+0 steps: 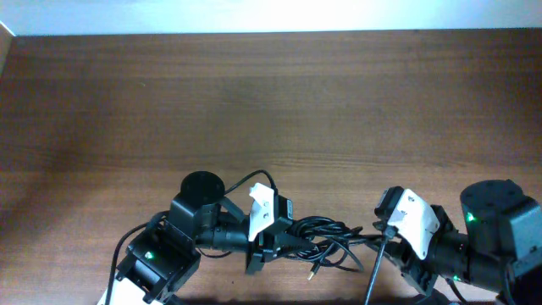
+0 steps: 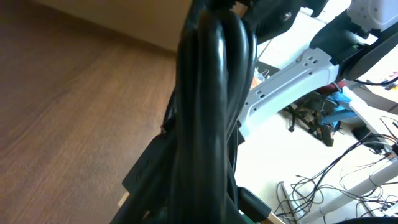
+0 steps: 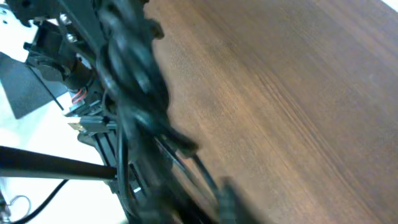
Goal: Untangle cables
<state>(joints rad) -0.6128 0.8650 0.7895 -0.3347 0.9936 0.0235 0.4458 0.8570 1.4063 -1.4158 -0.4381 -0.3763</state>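
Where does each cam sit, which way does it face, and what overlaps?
Overhead: above the table, looking down at a slant; left arm and right arm at the bottom edge, left claw and right claw either side of the cables.
Left wrist: on the left arm, pressed up against the cables, table on the left; own fingers indistinct.
Right wrist: on the right arm, high above the table, cables blurred; own fingers indistinct.
Shared: all three show cables and table.

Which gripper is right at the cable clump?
The left gripper: it is buried in the dense end of the cables. The right gripper sits past the other end, where only thin strands reach.
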